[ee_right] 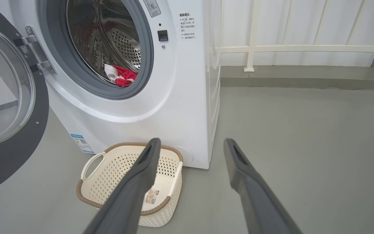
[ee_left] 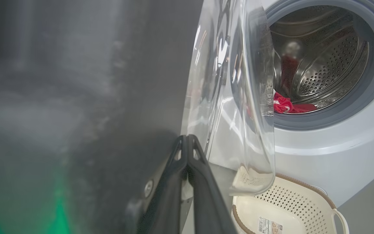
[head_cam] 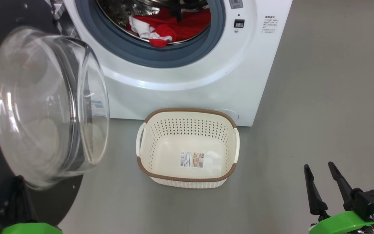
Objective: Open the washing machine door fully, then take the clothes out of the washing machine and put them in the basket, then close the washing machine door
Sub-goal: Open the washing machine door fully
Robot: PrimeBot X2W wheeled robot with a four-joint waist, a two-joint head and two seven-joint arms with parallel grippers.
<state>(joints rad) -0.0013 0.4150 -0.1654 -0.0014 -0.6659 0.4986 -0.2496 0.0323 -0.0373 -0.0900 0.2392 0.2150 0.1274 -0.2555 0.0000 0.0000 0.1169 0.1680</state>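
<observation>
Grey floor [head_cam: 320, 97]; cream perforated basket [head_cam: 187, 128], brown rim, paper label [head_cam: 192, 160] on bottom.

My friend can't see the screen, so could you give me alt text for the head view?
A white washer stands with its round door swung open to the left and red clothes inside. An empty cream basket sits on the floor before it; the open right end effector shows at lower right.
</observation>
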